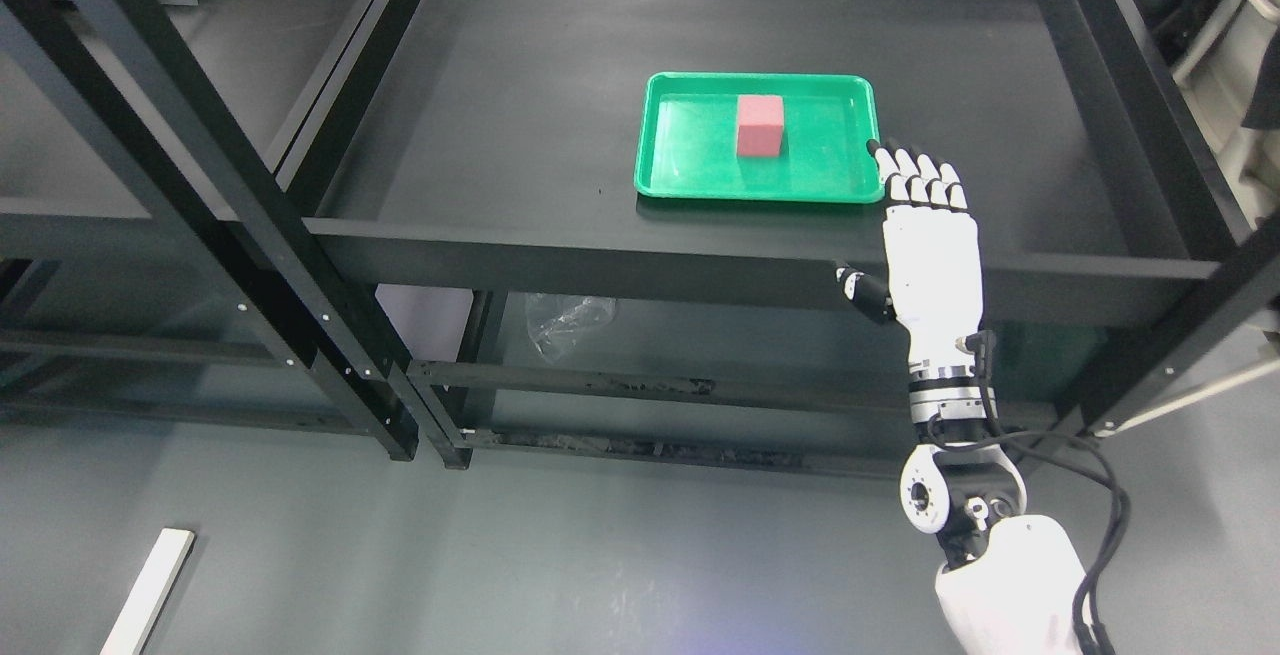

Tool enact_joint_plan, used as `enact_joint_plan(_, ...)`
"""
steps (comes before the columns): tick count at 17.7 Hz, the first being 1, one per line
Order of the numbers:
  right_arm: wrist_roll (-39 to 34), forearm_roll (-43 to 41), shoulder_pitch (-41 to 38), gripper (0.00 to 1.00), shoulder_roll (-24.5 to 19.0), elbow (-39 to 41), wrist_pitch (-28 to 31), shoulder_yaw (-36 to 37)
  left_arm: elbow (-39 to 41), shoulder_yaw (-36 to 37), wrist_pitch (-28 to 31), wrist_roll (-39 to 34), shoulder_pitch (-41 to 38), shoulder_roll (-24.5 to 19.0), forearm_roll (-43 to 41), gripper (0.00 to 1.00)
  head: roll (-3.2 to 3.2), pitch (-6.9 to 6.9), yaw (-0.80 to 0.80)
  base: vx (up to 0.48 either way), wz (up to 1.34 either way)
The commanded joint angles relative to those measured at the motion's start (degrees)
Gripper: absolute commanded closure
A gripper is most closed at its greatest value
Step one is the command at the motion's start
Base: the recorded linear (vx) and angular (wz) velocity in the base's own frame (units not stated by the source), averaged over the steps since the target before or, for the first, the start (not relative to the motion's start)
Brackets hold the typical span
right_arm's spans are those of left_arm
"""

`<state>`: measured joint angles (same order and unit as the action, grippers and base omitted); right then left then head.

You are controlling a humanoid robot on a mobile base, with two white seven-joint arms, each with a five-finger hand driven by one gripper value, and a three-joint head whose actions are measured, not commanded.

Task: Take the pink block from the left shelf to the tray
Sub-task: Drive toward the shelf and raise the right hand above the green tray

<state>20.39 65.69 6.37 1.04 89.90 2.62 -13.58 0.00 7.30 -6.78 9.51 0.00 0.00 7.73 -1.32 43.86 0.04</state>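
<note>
- Shelf deck [520,105]: black, flat, bounded by a raised lip on all visible sides. The front rail runs across the frame just under the tray's near edge.
- Open room: bare deck lies to the left of the tray, behind it and to its right. The strip between the tray's near edge and the front rail is narrow.
- Second shelf unit [150,115]: one, to the left, its black uprights slanting across the upper left. Its visible deck carries some grey metal pieces at the far back left.
- Green tray [668,150]: one, rectangular, rounded corners, raised rim, sitting flat on the right-hand shelf deck near the front.
- Pink block [759,125]: one, cube-shaped, matte pink-red, top face lighter than the front face. It rests upright inside the tray, midway across the tray and toward its back, clear of every rim.
- Right hand [925,220]: one in view, white with black finger joints, arm entering from the lower right. Fingers [905,170] extended and close together, holding nothing. The fingertips lie at the tray's right front corner; contact with the rim cannot be confirmed. The thumb points left, in front of the front rail.
- Lower level: one crumpled clear plastic bag [568,320].
- Floor: one white strip [150,590] at lower left.
</note>
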Motion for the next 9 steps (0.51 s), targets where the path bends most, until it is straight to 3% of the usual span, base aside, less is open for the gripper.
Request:
enact_joint_plan(1,-0.5,-2.1,1.5,0.01,0.0,-1.4,-0.1,0.1,1.0,0.0,0.0,0.0,-1.1,-1.0,0.0,0.0,0.0,0.0,0.0,0.222,0.05)
enact_joint_plan(4,-5.4,-2.2,2.1,0.01,0.0,-3.2,-0.1,0.0,1.0,0.0,0.0,0.0,-1.1,-1.0,0.0,0.0,0.0,0.01,0.0,0.236,0.05)
enact_joint_plan(9,-6.0,-2.3,2.1,0.01,0.0,-3.2,-0.2,0.0,1.0,0.0,0.0,0.0,-1.1,-1.0,0.0,0.0,0.0,0.01,0.0,0.224,0.05)
